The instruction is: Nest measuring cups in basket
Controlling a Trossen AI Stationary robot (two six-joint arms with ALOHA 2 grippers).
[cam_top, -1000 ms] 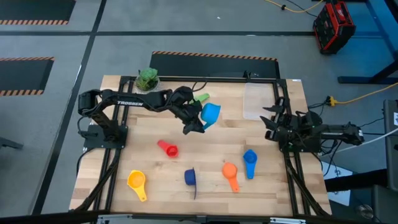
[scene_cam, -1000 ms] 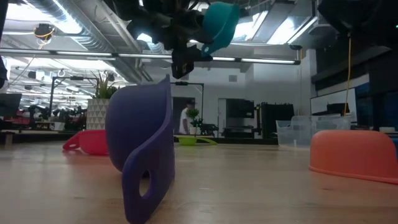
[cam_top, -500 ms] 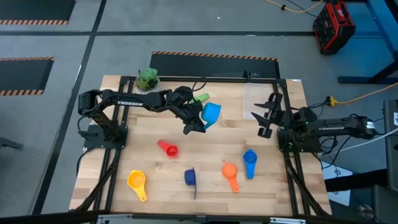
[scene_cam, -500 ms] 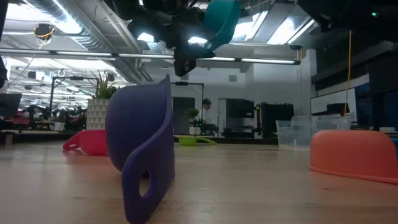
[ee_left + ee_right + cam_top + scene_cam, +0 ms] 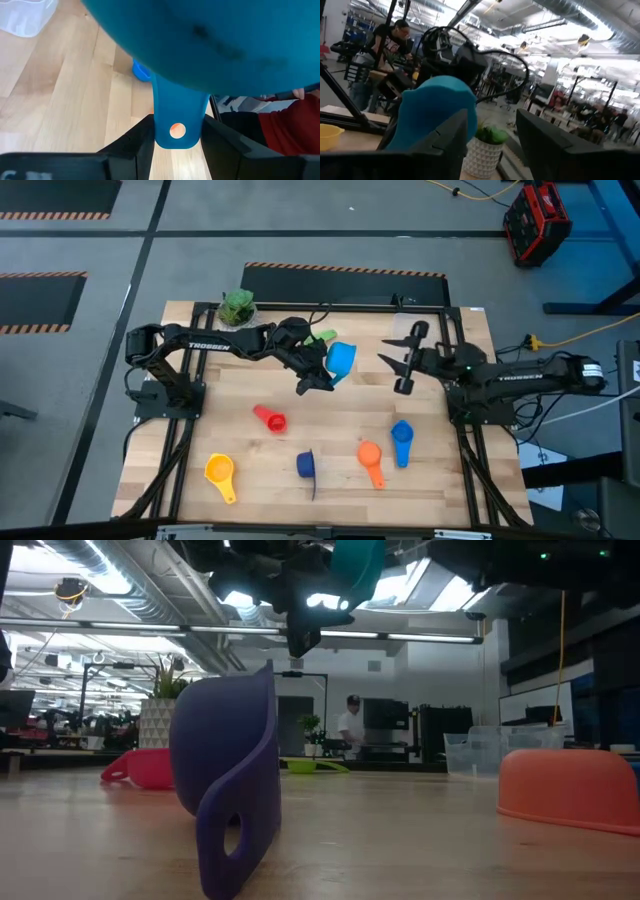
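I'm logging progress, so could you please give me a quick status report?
Left gripper shut on teal cup, held aloft mid-table. Right gripper open, facing that cup. Basket holds no cups; six cups on table. Nothing but the teal cup between the grippers.

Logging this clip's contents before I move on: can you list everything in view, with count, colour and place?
Measuring cups on table: 5; red, yellow, dark blue, orange, blue.
Light blue cup: 1, held in air, table centre.
Green cup: 1, also on table, behind left gripper.
Basket: 1, clear, far right.
Plant: 1, green, far left corner.
Left gripper: shut on cup handle.
Right gripper: open, facing the held cup.
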